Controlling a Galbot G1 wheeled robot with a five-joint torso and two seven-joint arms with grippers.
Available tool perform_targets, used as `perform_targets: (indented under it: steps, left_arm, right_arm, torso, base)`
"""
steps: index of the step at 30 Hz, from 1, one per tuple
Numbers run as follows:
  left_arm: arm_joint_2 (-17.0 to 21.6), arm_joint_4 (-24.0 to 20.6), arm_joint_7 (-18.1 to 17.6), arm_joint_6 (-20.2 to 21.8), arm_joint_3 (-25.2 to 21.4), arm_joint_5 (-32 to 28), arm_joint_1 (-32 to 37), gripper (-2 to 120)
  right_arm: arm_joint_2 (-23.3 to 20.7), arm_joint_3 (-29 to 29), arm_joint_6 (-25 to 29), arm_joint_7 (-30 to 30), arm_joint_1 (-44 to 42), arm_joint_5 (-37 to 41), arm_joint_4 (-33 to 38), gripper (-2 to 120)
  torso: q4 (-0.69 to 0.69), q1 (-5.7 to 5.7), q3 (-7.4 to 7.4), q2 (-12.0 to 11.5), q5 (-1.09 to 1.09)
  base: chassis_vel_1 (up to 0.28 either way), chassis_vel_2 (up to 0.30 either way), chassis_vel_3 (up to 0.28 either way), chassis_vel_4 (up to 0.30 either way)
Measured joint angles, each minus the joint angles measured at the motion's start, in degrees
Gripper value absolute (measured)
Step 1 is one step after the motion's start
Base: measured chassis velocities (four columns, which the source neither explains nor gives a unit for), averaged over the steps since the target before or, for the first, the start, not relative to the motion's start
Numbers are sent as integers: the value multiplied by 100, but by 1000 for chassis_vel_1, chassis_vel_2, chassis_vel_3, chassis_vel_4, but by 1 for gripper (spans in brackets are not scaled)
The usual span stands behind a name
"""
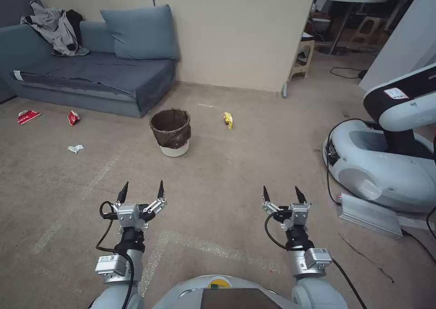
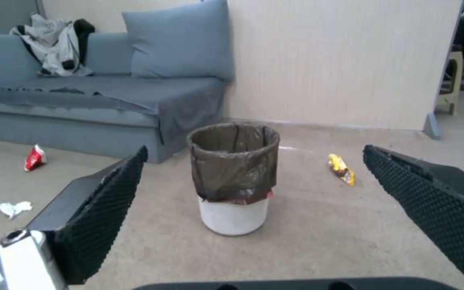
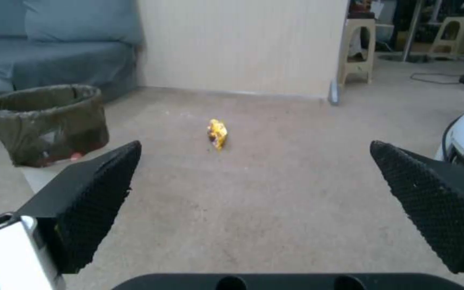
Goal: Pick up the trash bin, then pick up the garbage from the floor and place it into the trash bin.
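The bin (image 1: 171, 131) stands upright on the carpet just off the sofa's (image 1: 91, 75) end, untouched. A yellow wrapper (image 1: 228, 120) lies near the bin, away from the sofa; two red packets (image 1: 72, 117) and a tissue wad (image 1: 75, 149) lie before the sofa. The left claw (image 1: 141, 190) and right claw (image 1: 281, 193) hover spread wide and empty, well short of the bin. Step one looks unstarted: it calls for closing in and gripping the rim.
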Motion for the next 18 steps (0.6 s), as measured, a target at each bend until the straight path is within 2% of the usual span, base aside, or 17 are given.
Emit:
perform_targets:
  steps: [18]
  left_arm:
    - [-5, 17, 12, -18, 11, 8, -5, 100]
  right_arm:
    - [3, 1, 11, -15, 5, 10, -33, 100]
  torso:
    - [1, 0, 0, 0, -1]
  base:
    - [-62, 62, 60, -72]
